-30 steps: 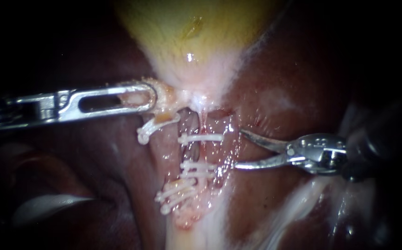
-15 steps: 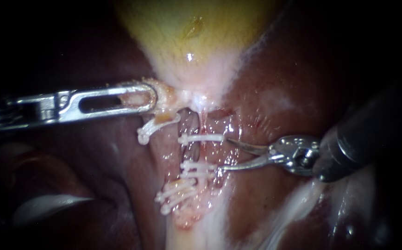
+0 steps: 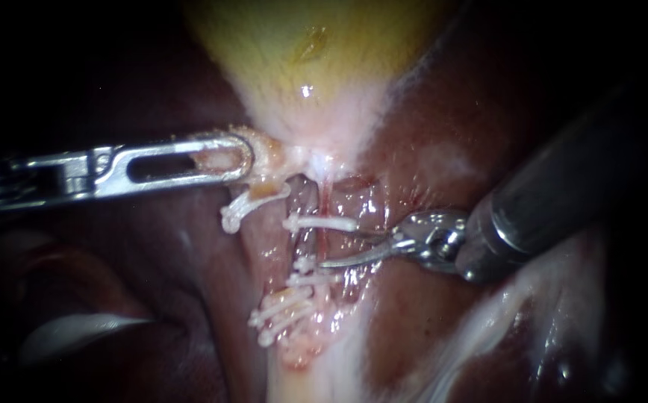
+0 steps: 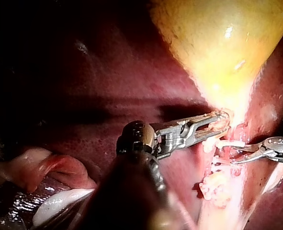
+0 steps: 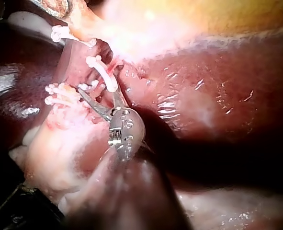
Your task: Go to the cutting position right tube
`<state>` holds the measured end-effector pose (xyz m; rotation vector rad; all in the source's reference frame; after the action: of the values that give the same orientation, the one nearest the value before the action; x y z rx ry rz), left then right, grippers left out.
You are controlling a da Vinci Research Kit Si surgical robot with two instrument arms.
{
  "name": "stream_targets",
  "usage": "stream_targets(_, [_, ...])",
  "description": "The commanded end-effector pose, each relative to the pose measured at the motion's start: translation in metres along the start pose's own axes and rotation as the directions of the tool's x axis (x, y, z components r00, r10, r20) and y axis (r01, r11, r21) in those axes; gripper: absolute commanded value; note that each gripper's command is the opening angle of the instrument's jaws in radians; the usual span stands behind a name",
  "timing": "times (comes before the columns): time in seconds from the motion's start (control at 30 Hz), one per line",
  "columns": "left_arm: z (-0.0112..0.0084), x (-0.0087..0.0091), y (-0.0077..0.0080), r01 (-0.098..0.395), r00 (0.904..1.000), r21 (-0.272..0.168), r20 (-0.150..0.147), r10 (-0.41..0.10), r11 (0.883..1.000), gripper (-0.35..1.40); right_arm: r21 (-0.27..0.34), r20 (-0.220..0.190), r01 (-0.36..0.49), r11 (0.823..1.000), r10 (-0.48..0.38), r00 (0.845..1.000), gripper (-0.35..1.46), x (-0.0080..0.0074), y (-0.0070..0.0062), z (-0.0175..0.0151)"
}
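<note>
Dark red liver (image 3: 458,134) fills the background, with the yellow gallbladder (image 3: 316,52) above the middle, narrowing downward. In the endoscope view, my left instrument (image 3: 223,158) comes in level from the left, its slotted jaws closed on pale tissue at the gallbladder's narrow end. My right instrument (image 3: 339,246) enters from the right. Its two thin curved blades stand apart at the right tube (image 3: 325,250), between a single white clip (image 3: 320,222) above and a pair of clips (image 3: 313,277) below, and the lower blade lies across the tube. In the left wrist view, my left jaws pinch that same pale tissue, and the other instrument's parted blades reach in beside them at the clips. In the right wrist view, my blades spread in a V, the curved single clip just ahead between them.
</note>
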<state>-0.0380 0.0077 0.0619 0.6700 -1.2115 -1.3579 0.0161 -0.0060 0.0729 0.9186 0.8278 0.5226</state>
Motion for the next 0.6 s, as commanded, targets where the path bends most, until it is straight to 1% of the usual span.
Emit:
stream_targets(0.03, [0.0,0.0,0.0,0.0,1.0,0.0,0.0,0.0,1.0,-0.35,0.004,-0.004,-0.002,1.0,0.002,1.0,1.43,0.0002,0.0001,0.0002])
stream_targets(0.13, [0.0,0.0001,0.0,0.0,1.0,0.0,0.0,0.0,1.0,-0.35,0.029,-0.016,-0.005,1.0,0.006,1.0,1.43,0.0005,0.0003,0.0007])
stream_targets(0.4, [0.0001,0.0001,0.0,0.0,1.0,-0.001,0.001,0.0,1.0,-0.35,0.058,-0.038,-0.015,0.998,0.018,0.999,1.43,0.0008,0.0007,0.0011])
stream_targets(0.5, [0.0002,0.0002,0.0,-0.001,1.0,-0.003,0.003,0.001,1.0,-0.35,0.064,-0.054,-0.018,0.998,0.021,0.998,1.43,0.0009,0.0009,0.0012])
stream_targets(0.6, [0.0002,0.0002,0.0,-0.001,1.0,-0.003,0.003,0.001,1.0,-0.35,0.086,-0.069,-0.025,0.996,0.031,0.997,1.43,0.001,0.0012,0.0013])
